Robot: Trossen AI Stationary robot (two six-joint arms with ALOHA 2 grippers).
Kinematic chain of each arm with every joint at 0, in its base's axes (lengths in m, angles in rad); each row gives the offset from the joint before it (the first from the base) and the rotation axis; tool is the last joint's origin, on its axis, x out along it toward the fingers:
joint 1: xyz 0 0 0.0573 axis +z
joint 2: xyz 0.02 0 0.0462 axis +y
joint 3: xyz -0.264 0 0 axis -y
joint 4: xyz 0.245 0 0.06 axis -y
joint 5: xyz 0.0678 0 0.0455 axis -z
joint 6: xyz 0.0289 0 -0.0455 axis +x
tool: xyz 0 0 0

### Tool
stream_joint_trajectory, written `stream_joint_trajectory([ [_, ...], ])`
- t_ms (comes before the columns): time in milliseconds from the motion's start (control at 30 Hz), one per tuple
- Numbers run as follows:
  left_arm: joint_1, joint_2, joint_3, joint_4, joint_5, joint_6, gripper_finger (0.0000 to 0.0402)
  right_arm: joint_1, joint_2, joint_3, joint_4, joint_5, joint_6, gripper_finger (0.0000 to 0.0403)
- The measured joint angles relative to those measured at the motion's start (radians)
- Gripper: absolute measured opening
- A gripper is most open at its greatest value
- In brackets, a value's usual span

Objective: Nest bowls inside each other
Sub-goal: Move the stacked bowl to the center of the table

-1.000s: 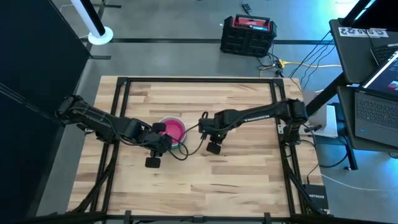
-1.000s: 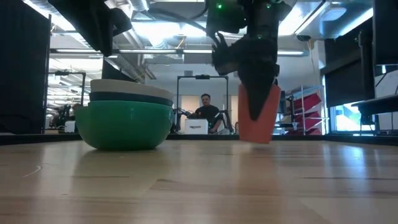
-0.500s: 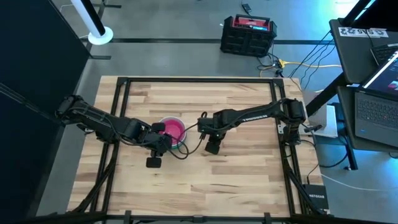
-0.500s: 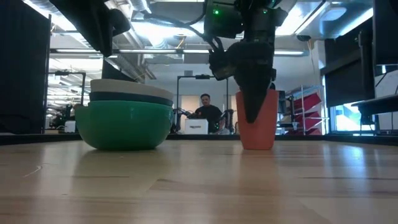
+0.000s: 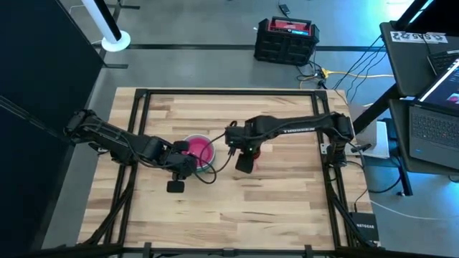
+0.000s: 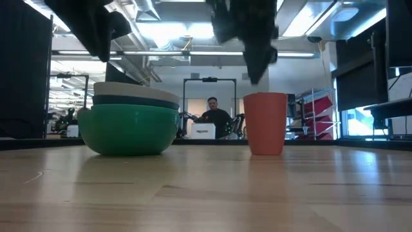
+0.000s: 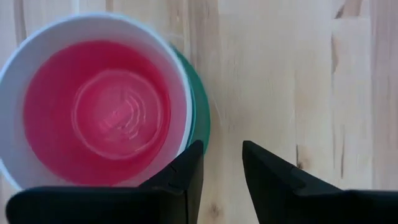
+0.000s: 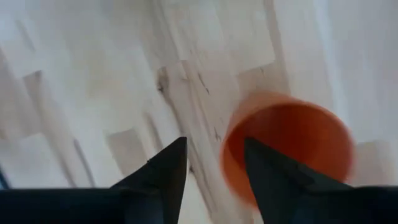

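Observation:
A stack of bowls (image 5: pixel 201 149) stands on the wooden table left of centre: pink (image 7: pixel 99 115) inside white (image 7: pixel 180 106), inside dark blue, inside teal-green (image 6: pixel 129 129). The red bowl (image 6: pixel 265 124), tall like a cup, stands upright on its base to the stack's right, apart from it. My right gripper (image 6: pixel 257 64) hangs open just above the red bowl (image 8: pixel 289 146), clear of it. My left gripper (image 7: pixel 221 171) is open over the stack's near left rim, with bare table showing between its fingers.
A dark metal frame (image 5: pixel 215 93) borders the wooden table top. Bare wood lies toward the near edge and to the right of the red bowl (image 5: pixel 245 163). Beyond the table's far edge a person (image 6: pixel 212 113) sits in the room.
My right gripper held the red bowl tilted just above the table, stood it upright on its base, let go and rose straight up clear of it. The red bowl now stands free.

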State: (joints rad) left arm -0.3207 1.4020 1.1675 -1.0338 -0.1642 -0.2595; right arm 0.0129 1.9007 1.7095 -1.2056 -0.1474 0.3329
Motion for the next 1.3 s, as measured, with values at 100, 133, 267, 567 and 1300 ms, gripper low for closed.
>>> stream_joint_trajectory([
  [100,0.0,-0.03,0.0,-0.108,0.0,0.002,0.002,0.026,-0.015,0.1,-0.08,0.068,0.008,0.0114],
  [133,0.0,-0.048,-0.009,-0.13,0.002,-0.006,0.0013,0.043,-0.032,0.112,-0.086,0.095,0.026,0.0105],
  [267,0.002,-0.142,-0.119,-0.112,0.029,-0.053,0.0009,0.108,-0.101,0.155,-0.108,0.206,0.097,0.0071],
  [567,0.005,-0.353,-0.368,-0.069,0.09,-0.159,0.0,0.258,-0.251,0.246,-0.153,0.451,0.259,0.0],
  [1300,0.331,-0.14,-0.494,0.284,0.133,0.068,0.0,0.448,-0.267,0.245,-0.156,0.63,0.478,0.0],
])
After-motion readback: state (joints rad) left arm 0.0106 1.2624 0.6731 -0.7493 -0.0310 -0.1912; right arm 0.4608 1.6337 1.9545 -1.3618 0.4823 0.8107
